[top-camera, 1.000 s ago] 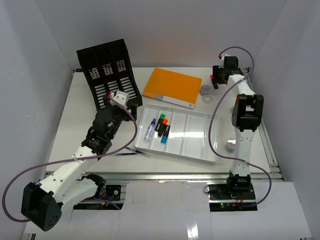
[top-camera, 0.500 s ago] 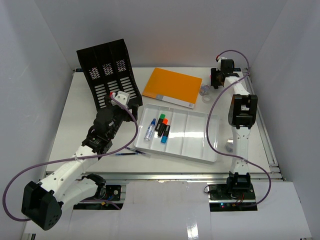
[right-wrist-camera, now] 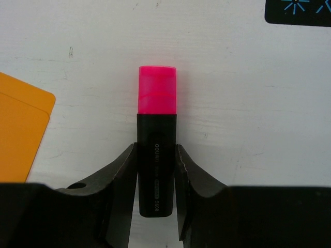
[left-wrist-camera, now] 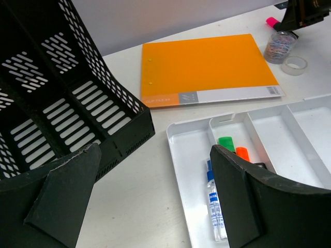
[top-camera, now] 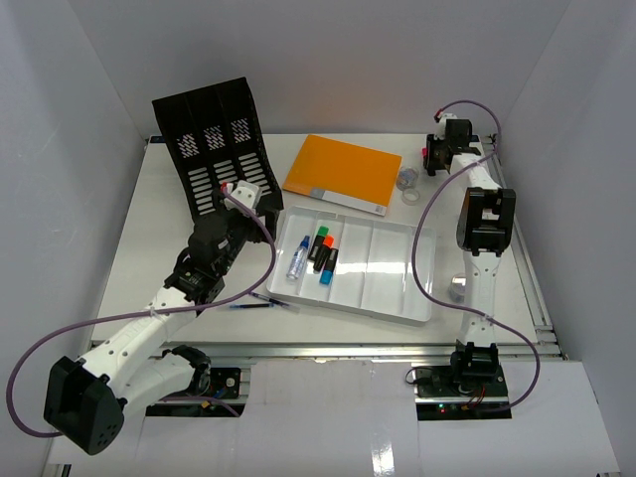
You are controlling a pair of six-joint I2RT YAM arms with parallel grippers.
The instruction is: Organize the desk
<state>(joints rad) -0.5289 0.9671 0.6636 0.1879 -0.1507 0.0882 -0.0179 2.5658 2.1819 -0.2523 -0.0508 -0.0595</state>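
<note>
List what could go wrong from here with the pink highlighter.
1. The right hand pinches the pink highlighter only on its black rear half, so it may pivot or slip when carried.
2. The clip jar and tape roll sit between it and the white tray; a low carry might knock them.

The white tabletop (top-camera: pixel 139 248) carries a black rack (top-camera: pixel 214 139) at far left, an orange folder (top-camera: pixel 343 169) beside it, a clip jar (top-camera: pixel 405 180) and tape roll (top-camera: pixel 411 196) just right of the folder, a white tray (top-camera: pixel 388 273) mid-table, and a pen (top-camera: pixel 253 305) off the tray's near-left corner.
</note>
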